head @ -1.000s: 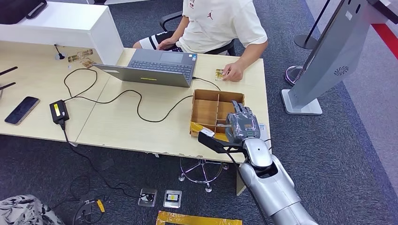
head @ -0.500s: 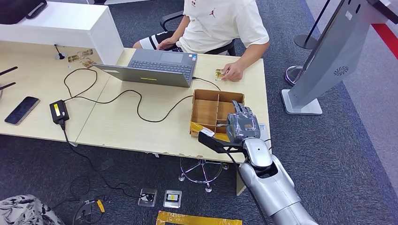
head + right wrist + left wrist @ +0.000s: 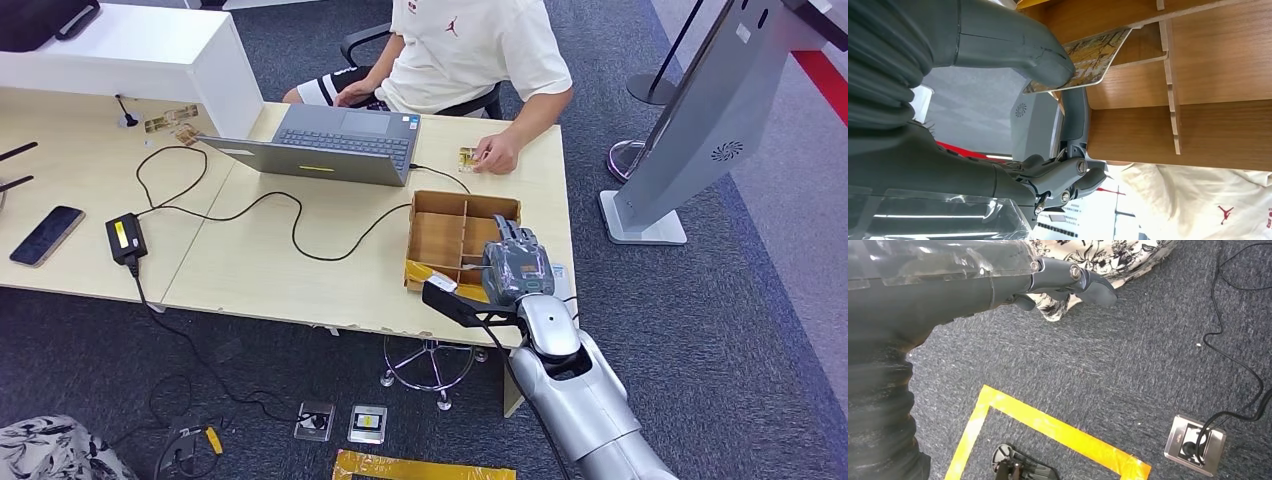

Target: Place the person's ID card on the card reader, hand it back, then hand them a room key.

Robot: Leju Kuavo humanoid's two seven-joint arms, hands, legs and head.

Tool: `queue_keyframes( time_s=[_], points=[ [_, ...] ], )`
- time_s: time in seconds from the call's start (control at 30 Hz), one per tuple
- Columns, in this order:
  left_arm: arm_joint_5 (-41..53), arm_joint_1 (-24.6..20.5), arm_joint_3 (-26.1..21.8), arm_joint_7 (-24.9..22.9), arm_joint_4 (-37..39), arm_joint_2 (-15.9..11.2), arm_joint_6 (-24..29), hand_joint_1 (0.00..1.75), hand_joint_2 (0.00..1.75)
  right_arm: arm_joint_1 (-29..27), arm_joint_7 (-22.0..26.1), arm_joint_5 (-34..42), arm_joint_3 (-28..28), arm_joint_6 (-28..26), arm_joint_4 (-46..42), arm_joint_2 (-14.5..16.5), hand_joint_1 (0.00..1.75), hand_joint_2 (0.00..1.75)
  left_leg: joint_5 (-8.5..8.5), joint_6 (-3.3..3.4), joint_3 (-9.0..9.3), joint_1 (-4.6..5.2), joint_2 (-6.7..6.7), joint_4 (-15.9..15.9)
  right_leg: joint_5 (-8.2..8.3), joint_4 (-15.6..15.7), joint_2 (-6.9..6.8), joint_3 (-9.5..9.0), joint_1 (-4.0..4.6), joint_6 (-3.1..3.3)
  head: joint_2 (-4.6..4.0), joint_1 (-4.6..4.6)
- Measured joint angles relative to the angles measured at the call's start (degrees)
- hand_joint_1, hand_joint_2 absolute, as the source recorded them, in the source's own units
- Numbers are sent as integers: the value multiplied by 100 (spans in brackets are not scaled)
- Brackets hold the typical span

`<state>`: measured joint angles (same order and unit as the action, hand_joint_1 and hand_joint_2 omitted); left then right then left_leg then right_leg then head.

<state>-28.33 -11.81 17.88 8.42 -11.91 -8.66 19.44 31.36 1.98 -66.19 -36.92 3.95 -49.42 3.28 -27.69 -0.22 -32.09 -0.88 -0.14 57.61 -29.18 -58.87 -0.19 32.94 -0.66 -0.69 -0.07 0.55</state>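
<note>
right hand [image 3: 516, 268] pinches a card [image 3: 1088, 57] over the wooden divider box [image 3: 445, 228] at tabletop's [image 3: 260, 260] near right corner; person's hand [image 3: 497, 153] lies straight beyond at far edge.

Office reception area, pale wood bench [image 3: 250, 265] with open laptop [image 3: 330, 145], charger cables, white counter riser [image 3: 150, 50], grey carpet [image 3: 760, 330], freestanding kiosk [image 3: 700, 120]

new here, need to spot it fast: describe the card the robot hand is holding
Find the open laptop on the pale table; beside it sits a brown divided wooden box. Over its near edge, the right robot hand pinches the card: thin, round-cornered, printed with a yellowish picture.
</note>
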Motion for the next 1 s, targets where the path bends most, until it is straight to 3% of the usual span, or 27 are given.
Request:
queue_keyframes(
  time_s=[0.27, 0.47, 0.73, 1.0],
  points=[
    [-2, 37, 0, 16, 1, -2, 13, 0, 175, -1, -180, -47, 39, -205, -159, -25, 175, 175, 0, 0, 0, 0, 0, 1, 0, 0, 0, 1, 0, 0, 0, 1],
    [-4, 89, 0, 79, 7, -2, 49, 0, 175, 21, -299, -214, 440, -275, -1246, -144, 175, 175, 0, 0, 2, 1, 0, 2, 0, 1, 0, 1, -1, 0, 0, 0],
    [-5, 101, -2, 110, 9, 9, 150, 0, 175, 322, -105, -236, 1093, -531, -2968, -308, 175, 175, 0, 0, 5, 1, 6, 2, 1, 0, 5, 1, -1, 0, 0, 1],
    [13, 82, -2, 116, 9, 44, 173, 0, 175, 899, 145, -211, 1262, -876, -3472, -314, 175, 175, 1, -1, 3, 1, 6, 1, 1, -4, 6, -2, -1, 0, 0, 0]
  ],
)
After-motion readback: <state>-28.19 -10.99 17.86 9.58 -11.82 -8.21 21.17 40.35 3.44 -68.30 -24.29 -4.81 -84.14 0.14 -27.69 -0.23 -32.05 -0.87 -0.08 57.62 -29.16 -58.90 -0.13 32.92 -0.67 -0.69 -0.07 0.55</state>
